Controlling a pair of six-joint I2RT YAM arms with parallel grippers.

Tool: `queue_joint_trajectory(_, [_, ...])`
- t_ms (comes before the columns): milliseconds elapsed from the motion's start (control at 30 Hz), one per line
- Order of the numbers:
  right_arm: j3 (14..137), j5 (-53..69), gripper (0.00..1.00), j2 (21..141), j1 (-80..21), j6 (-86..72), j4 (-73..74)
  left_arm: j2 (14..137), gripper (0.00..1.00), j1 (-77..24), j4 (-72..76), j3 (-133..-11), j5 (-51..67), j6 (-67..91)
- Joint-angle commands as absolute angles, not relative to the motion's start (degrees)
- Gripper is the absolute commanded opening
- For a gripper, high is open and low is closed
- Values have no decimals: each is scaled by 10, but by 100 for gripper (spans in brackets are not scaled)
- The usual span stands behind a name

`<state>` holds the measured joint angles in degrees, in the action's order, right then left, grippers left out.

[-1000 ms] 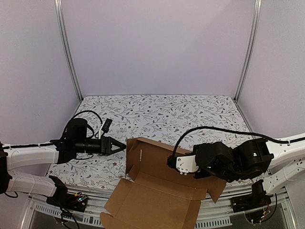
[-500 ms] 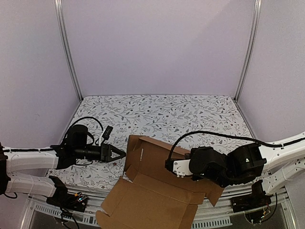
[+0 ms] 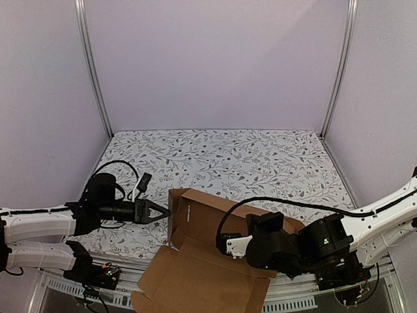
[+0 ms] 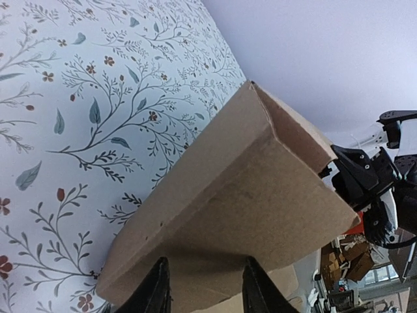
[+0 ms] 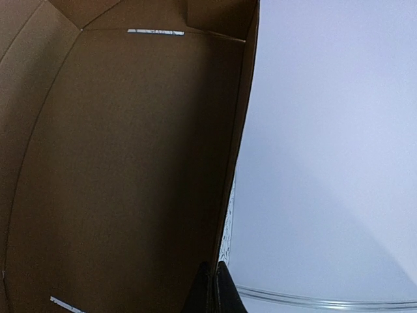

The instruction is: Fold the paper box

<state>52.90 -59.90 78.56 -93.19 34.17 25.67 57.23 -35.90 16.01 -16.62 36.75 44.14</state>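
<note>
Raising the side wall (image 3: 174, 218) of the paper box (image 3: 212, 220) looks to be the step in hand. The box lies near the front edge of the flowered table cloth (image 3: 228, 156), between the two arms, and its wide front flap (image 3: 195, 280) reaches past the table edge toward the bases. The left gripper (image 3: 158, 211) is set against the outer face of the side wall. Its two fingers (image 4: 158, 290) are seen apart, so this pincer is released and only pushes — nothing is grasped by it. The right gripper (image 5: 212, 287) is clenched and is placed inside the box, at the top edge of a standing wall (image 5: 231, 117). Whether a thin edge of cardboard is pinched between its tips cannot be told, because the wrist view is dark there.

For a good result, the push from the left should be given low, close to the crease, so that the wall is turned on its crease and not bent in the middle. The floor of the box should be pressed down by the right arm at the same time — otherwise the whole sheet may be slid across the cloth. The wall should be brought fully upright before the push is taken off.
</note>
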Motion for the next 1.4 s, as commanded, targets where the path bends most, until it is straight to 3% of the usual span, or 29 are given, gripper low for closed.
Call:
queue_joint_trajectory(0, [528,-674,0,818,-953,403,199,549,37,-366,169,-152,357,433])
queue_joint_trajectory(467, [512,-739,0,892,-948,540,26,480,39,-372,124,-127,293,411])
queue_joint_trajectory(833, [500,-692,0,908,-896,605,-81,507,39,-376,90,-154,234,376])
queue_joint_trajectory(1367, [457,-607,0,987,-800,811,-362,584,39,-375,50,-234,135,325])
